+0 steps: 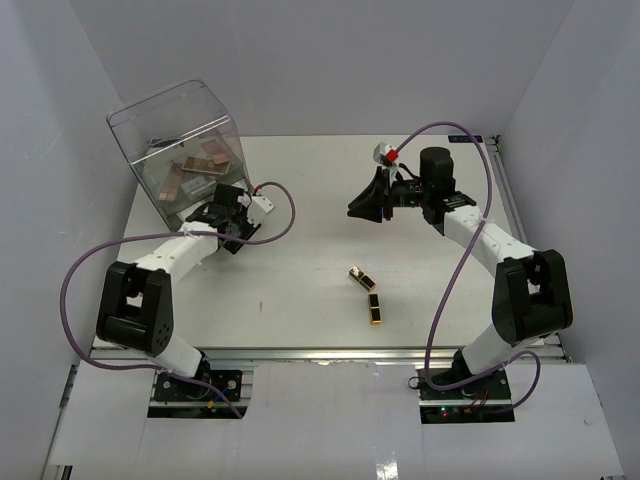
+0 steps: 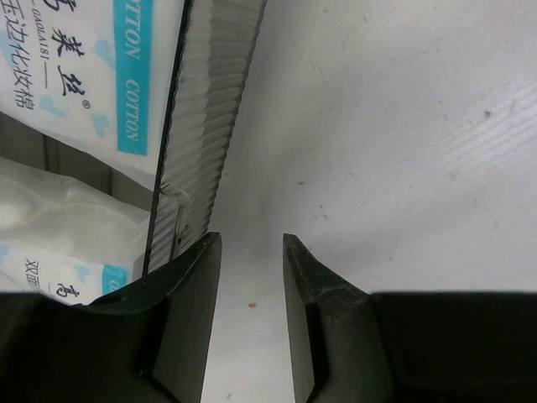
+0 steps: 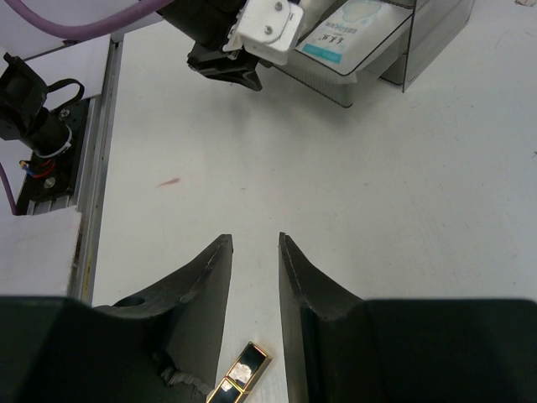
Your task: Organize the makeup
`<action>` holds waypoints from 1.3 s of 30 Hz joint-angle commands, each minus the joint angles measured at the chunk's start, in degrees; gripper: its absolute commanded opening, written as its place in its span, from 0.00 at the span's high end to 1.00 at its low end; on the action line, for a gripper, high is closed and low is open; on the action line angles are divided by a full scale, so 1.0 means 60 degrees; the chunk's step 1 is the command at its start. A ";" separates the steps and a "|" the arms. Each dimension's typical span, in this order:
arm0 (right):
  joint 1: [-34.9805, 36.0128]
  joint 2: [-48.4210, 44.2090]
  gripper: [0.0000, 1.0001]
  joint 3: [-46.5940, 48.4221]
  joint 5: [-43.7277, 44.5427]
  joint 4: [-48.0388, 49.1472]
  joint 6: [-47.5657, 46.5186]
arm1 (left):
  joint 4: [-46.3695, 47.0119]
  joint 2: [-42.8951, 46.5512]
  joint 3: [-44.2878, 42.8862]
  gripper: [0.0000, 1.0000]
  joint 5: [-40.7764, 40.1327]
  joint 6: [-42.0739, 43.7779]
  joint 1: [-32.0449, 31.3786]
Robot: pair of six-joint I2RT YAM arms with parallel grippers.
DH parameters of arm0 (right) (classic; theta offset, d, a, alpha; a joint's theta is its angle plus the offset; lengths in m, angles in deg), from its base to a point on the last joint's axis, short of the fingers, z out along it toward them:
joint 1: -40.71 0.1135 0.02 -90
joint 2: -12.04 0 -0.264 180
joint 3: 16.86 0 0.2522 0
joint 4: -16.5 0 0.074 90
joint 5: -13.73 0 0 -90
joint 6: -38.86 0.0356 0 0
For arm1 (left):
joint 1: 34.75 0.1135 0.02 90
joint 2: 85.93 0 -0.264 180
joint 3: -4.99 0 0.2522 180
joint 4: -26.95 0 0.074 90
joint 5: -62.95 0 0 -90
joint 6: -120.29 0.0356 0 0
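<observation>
Two black-and-gold lipstick tubes (image 1: 361,277) (image 1: 375,308) lie on the white table near the middle. One lipstick tube shows in the right wrist view (image 3: 243,378), low between the fingers and not held. Pink-brown palettes (image 1: 210,156) and white-blue sachets (image 2: 84,75) lie inside the clear box (image 1: 150,130). My left gripper (image 1: 224,200) (image 2: 252,239) is open and empty, right beside the box's front wall (image 2: 210,109). My right gripper (image 1: 358,208) (image 3: 254,239) is open and empty, above the table and behind the tubes.
The clear box stands tilted at the far left corner. White walls close in the table on the left, back and right. The left arm's wrist (image 3: 243,50) and the box's open front (image 3: 377,50) show in the right wrist view. A metal rail (image 1: 320,352) runs along the near edge.
</observation>
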 commanded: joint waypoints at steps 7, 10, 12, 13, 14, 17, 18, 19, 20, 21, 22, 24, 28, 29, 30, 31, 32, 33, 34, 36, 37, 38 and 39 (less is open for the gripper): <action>-0.0217 0.0005 0.65 -0.0120 -0.0394 0.0609 0.0229 | 0.0853 -0.0585 -0.1109 0.50 0.0055 -0.0061 0.0831; -0.0276 0.0017 0.65 -0.0161 -0.0432 0.0644 0.0261 | 0.0989 -0.0803 -0.1300 0.49 0.0152 -0.0162 0.1096; -0.0298 0.0047 0.65 -0.0181 -0.0452 0.0647 0.0281 | 0.1098 -0.0954 -0.1448 0.46 0.0160 -0.0254 0.1222; -0.0307 0.0056 0.65 -0.0174 -0.0468 0.0647 0.0289 | 0.1149 -0.1045 -0.1516 0.43 0.0153 -0.0304 0.1273; -0.0318 0.0065 0.65 -0.0169 -0.0483 0.0649 0.0299 | 0.1205 -0.1137 -0.1585 0.39 0.0132 -0.0353 0.1324; -0.0381 0.0078 0.65 -0.0170 -0.0520 0.0674 0.0337 | 0.1399 -0.1392 -0.1825 0.33 -0.0012 -0.0445 0.1477; -0.0397 0.0078 0.65 -0.0178 -0.0526 0.0677 0.0340 | 0.1431 -0.1457 -0.1882 0.32 -0.0015 -0.0459 0.1501; -0.0420 0.0078 0.65 -0.0182 -0.0535 0.0677 0.0350 | 0.1449 -0.1491 -0.1941 0.29 -0.0062 -0.0482 0.1524; -0.0438 0.0070 0.65 -0.0190 -0.0548 0.0684 0.0363 | 0.1486 -0.1534 -0.2031 0.27 -0.0128 -0.0508 0.1550; -0.0459 0.0068 0.65 -0.0201 -0.0560 0.0700 0.0374 | 0.1526 -0.1570 -0.2107 0.27 -0.0161 -0.0531 0.1573; -0.0487 0.0077 0.65 -0.0210 -0.0569 0.0719 0.0383 | 0.1554 -0.1588 -0.2154 0.26 -0.0162 -0.0549 0.1592; -0.0525 0.0111 0.65 -0.0229 -0.0602 0.0724 0.0399 | 0.1595 -0.1605 -0.2223 0.23 -0.0226 -0.0548 0.1608; -0.0613 0.0122 0.66 -0.0230 -0.0658 0.0760 0.0468 | 0.1736 -0.1558 -0.2231 0.14 -0.0325 -0.0517 0.1623; -0.0628 0.0122 0.66 -0.0233 -0.0665 0.0771 0.0479 | 0.1733 -0.1505 -0.2211 0.14 -0.0207 -0.0569 0.1623; -0.0639 0.0122 0.66 -0.0244 -0.0672 0.0782 0.0483 | 0.1732 -0.1441 -0.2177 0.14 -0.0062 -0.0648 0.1623; -0.0653 0.0120 0.66 -0.0255 -0.0672 0.0791 0.0474 | 0.1730 -0.1358 -0.2128 0.15 0.0075 -0.0758 0.1623; -0.0663 0.0109 0.66 -0.0255 -0.0672 0.0781 0.0485 | 0.1719 -0.1228 -0.2052 0.15 0.0303 -0.0909 0.1623; -0.0677 0.0107 0.66 -0.0255 -0.0684 0.0779 0.0487 | 0.1718 -0.1103 -0.1982 0.15 0.0490 -0.1026 0.1623; -0.0686 0.0107 0.66 -0.0269 -0.0687 0.0779 0.0487 | 0.1718 -0.0942 -0.1880 0.16 0.0702 -0.1218 0.1623; -0.0724 0.0078 0.66 -0.0284 -0.0686 0.0779 0.0472 | 0.1736 -0.0603 -0.1629 0.17 0.1094 -0.1663 0.1623; -0.0735 0.0078 0.66 -0.0284 -0.0676 0.0779 0.0472 | 0.1777 -0.0345 -0.1411 0.19 0.1425 -0.2025 0.1623; -0.0748 0.0078 0.66 -0.0284 -0.0672 0.0788 0.0472 | 0.1969 0.0014 -0.1029 0.20 0.1695 -0.2521 0.1623; -0.0753 0.0078 0.66 -0.0284 -0.0672 0.0794 0.0472 | 0.2068 0.0166 -0.0856 0.20 0.1785 -0.2731 0.1623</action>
